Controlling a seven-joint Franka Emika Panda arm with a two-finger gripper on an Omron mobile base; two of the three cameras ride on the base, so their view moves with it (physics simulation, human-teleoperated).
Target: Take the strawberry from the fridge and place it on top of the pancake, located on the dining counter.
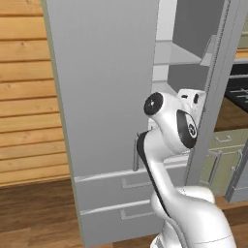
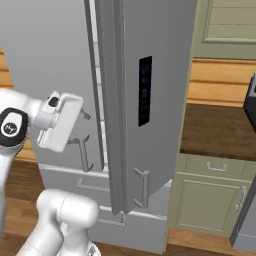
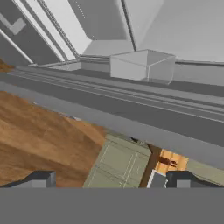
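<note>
the fridge (image 1: pixel 104 97) fills the middle of the left base view, a tall light-grey body whose long axis runs straight up the frame. its left door is closed and faces the camera. the right door (image 2: pixel 150 100) stands swung out toward the robot, edge-on in the right base view, with a dark vertical panel (image 2: pixel 145 91) in the centre of the frame and a slim bar handle (image 2: pixel 141 187) lower down. between the doors, at the upper right of the left base view, a slice of the white interior shows with a shelf (image 1: pixel 177 54). two drawers (image 1: pixel 121 201) lie across the bottom of the fridge.

the gripper (image 3: pixel 111 179) sits at the lower edge of the hand view, its two dark fingertips (image 3: pixel 41 178) set far apart, spread wide with nothing between them. above them in that view run grey fridge edges, a pale translucent bin (image 3: pixel 142 65) at upper centre, and wooden floor (image 3: pixel 39 140) at the left. the strawberry cannot be made out in any view.
</note>
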